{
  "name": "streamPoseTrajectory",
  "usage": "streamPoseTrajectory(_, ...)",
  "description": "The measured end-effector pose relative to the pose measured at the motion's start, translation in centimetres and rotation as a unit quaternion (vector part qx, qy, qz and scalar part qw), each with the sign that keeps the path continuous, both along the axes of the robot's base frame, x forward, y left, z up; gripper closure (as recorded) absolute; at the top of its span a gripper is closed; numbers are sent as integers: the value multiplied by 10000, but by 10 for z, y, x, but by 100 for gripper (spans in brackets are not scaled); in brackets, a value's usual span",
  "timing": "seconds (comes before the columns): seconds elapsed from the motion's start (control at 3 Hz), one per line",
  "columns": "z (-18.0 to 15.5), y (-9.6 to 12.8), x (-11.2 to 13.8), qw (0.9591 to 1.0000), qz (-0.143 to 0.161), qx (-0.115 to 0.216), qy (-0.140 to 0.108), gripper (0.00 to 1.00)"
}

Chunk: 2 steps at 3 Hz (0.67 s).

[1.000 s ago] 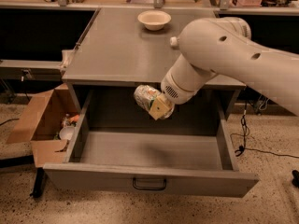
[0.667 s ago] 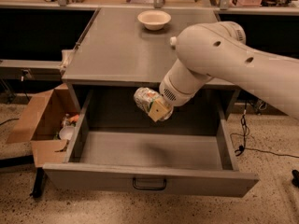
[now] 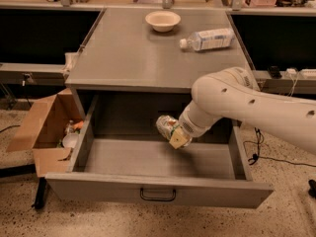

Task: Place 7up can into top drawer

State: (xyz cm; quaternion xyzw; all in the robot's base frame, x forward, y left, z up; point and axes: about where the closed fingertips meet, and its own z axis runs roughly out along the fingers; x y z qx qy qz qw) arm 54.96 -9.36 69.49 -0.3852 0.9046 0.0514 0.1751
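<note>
The top drawer (image 3: 158, 193) is pulled wide open under the grey cabinet, its black wire handle (image 3: 157, 195) at the front centre. My gripper (image 3: 174, 132) hangs inside the drawer opening, just above the drawer floor near the middle. It is shut on the 7up can (image 3: 166, 125), a silver can with a green and white label, held tilted on its side. The white arm (image 3: 247, 107) reaches in from the right.
On the cabinet top stand a beige bowl (image 3: 163, 20) and a clear water bottle (image 3: 207, 39) lying on its side. An open cardboard box (image 3: 44, 127) with clutter sits on the floor left of the drawer. Cables lie on the floor at the right.
The arm has lowered and swung right, carrying the can down into the drawer opening. The bottle on the cabinet top is now uncovered.
</note>
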Motion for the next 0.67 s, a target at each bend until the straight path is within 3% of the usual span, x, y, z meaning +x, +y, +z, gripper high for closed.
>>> streamPoseTrajectory(0.33,-37,-14,9,9999,-125,-38,7,100)
streamPoseTrajectory(0.67,-64,-30,25,9992,-335,200,97,82)
